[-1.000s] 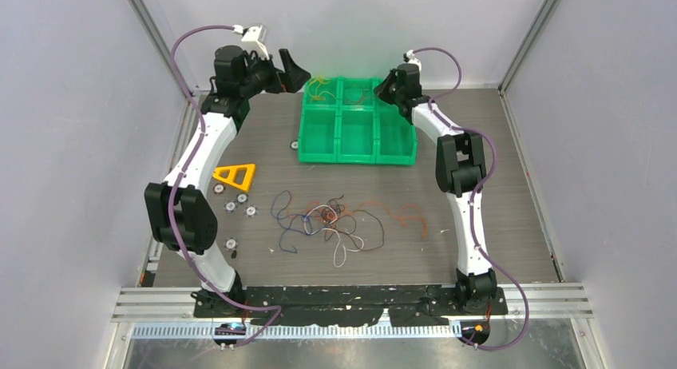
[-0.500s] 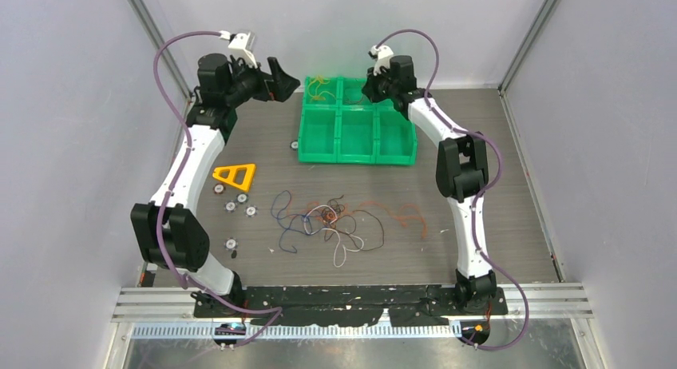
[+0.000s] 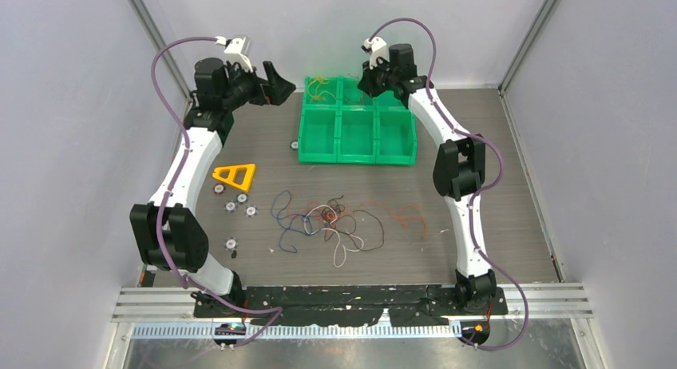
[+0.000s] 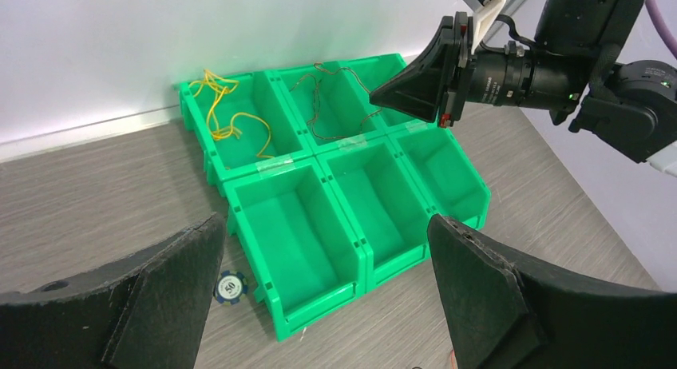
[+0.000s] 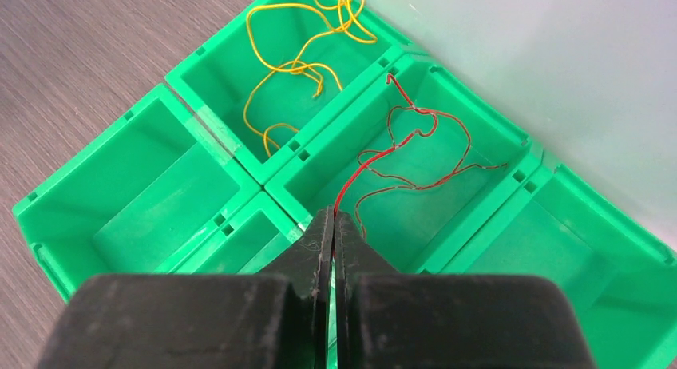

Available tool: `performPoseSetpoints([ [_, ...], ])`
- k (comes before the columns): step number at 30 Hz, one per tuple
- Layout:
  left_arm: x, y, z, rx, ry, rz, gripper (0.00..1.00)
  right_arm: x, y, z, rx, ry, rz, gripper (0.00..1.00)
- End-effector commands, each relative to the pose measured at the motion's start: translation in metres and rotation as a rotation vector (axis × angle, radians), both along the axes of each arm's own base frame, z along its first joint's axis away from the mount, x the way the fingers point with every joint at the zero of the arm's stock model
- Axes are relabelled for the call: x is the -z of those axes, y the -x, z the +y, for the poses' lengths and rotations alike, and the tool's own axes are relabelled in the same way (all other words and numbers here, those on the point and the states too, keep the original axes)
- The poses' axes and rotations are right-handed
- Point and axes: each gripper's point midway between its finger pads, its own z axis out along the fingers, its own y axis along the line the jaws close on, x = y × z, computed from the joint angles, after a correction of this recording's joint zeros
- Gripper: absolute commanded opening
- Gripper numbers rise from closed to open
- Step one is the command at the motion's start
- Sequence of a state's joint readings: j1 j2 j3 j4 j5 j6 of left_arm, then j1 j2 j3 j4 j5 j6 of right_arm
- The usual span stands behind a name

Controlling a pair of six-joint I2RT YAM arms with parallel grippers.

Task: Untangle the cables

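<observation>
Right wrist view: the right claw [image 5: 334, 217] has its two fingers pressed together. The red wire [image 5: 415, 133] runs straight into the seam between their tips, so it looks pinched there by one end. The rest of that wire lies in loose loops just beyond the tips, inside the middle back compartment of the green tray [image 5: 96, 217]. The yellow wire [image 5: 295, 65] sits alone in the next compartment to the left as the claw sees it. The other compartments in sight hold nothing.

The step in hand seems to be dropping the red wire into its own compartment. To do it well, the claw should part its fingers only once the tips are over that compartment, since they appear to sit above the dividing wall. It should then lift straight up. A wire this fine may cling to a finger and trail over the rim, so a check is worthwhile.

Across the tray to the left, the left claw [image 4: 326, 225] hangs with fingers wide apart and nothing between them. The remaining tangle [image 3: 331, 221] of blue, black, white and orange wires lies on the surface [image 3: 495, 145]. It is well behind both claws, toward the arm bases, with neither claw near it.
</observation>
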State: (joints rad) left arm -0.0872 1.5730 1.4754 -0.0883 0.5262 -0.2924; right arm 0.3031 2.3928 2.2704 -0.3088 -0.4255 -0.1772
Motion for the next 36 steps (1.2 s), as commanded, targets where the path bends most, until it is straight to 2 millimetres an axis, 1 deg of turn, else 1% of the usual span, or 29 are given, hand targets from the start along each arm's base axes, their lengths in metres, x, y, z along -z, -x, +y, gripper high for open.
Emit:
performPoseSetpoints([
  [1,-0.024,0.011,0.004,0.009,0.032,-0.053,1.00,0.013,0.003,-0.002,0.015,-0.015,0.096,0.05],
  [2,-0.024,0.011,0.004,0.010,0.033,-0.052,1.00,0.017,0.001,-0.004,0.031,-0.012,0.109,0.05],
  [4,-0.024,0.011,0.005,0.006,0.037,-0.051,1.00,0.034,-0.001,-0.009,0.060,-0.008,0.147,0.05],
  [8,-0.023,0.010,0.007,0.005,0.044,-0.049,1.00,0.057,-0.007,-0.016,0.113,0.011,0.182,0.05],
  [9,-0.023,0.010,0.007,0.005,0.045,-0.048,1.00,0.057,-0.009,-0.016,0.126,0.004,0.181,0.05],
  [10,-0.022,0.009,0.008,0.003,0.046,-0.045,0.99,0.064,-0.012,-0.017,0.144,0.004,0.189,0.05],
  [11,-0.022,0.009,0.008,0.003,0.047,-0.044,1.00,0.064,-0.015,-0.017,0.152,-0.002,0.181,0.05],
  [12,-0.021,0.008,0.008,0.002,0.048,-0.043,1.00,0.069,-0.018,-0.018,0.175,-0.007,0.187,0.05],
  [13,-0.020,0.008,0.008,0.001,0.050,-0.041,0.99,0.067,-0.022,-0.019,0.192,-0.017,0.176,0.05],
  [14,-0.021,0.007,0.009,0.000,0.051,-0.044,0.99,0.073,-0.026,-0.020,0.212,-0.024,0.185,0.05],
  [15,-0.020,0.007,0.010,-0.003,0.053,-0.043,1.00,0.065,-0.030,-0.019,0.218,-0.041,0.169,0.05],
  [18,-0.018,0.004,0.013,-0.011,0.062,-0.035,1.00,0.057,-0.042,-0.013,0.246,-0.111,0.151,0.05],
  [21,-0.017,0.003,0.014,-0.013,0.063,-0.033,1.00,0.053,-0.046,-0.007,0.233,-0.140,0.131,0.05],
  [26,-0.014,0.001,0.017,-0.017,0.069,-0.025,1.00,0.043,-0.047,0.008,0.165,-0.201,0.102,0.05],
  [29,-0.013,0.001,0.017,-0.017,0.073,-0.021,1.00,0.038,-0.042,0.017,0.108,-0.231,0.099,0.05],
  [30,-0.013,0.001,0.018,-0.018,0.073,-0.020,1.00,0.038,-0.042,0.019,0.098,-0.237,0.096,0.05],
  [31,-0.012,0.001,0.018,-0.019,0.073,-0.020,1.00,0.033,-0.040,0.020,0.085,-0.249,0.093,0.05],
  [32,-0.012,0.002,0.018,-0.019,0.073,-0.019,1.00,0.034,-0.039,0.021,0.081,-0.254,0.094,0.06],
  [33,-0.012,0.002,0.018,-0.019,0.073,-0.019,0.99,0.029,-0.039,0.021,0.084,-0.262,0.091,0.11],
  [34,-0.013,0.002,0.018,-0.019,0.073,-0.019,1.00,0.030,-0.038,0.020,0.087,-0.264,0.095,0.15],
  [35,-0.014,0.003,0.018,-0.017,0.072,-0.022,1.00,0.026,-0.037,0.019,0.088,-0.265,0.094,0.28],
  [36,-0.013,0.003,0.018,-0.018,0.072,-0.020,0.99,0.022,-0.036,0.018,0.090,-0.265,0.090,0.34],
])
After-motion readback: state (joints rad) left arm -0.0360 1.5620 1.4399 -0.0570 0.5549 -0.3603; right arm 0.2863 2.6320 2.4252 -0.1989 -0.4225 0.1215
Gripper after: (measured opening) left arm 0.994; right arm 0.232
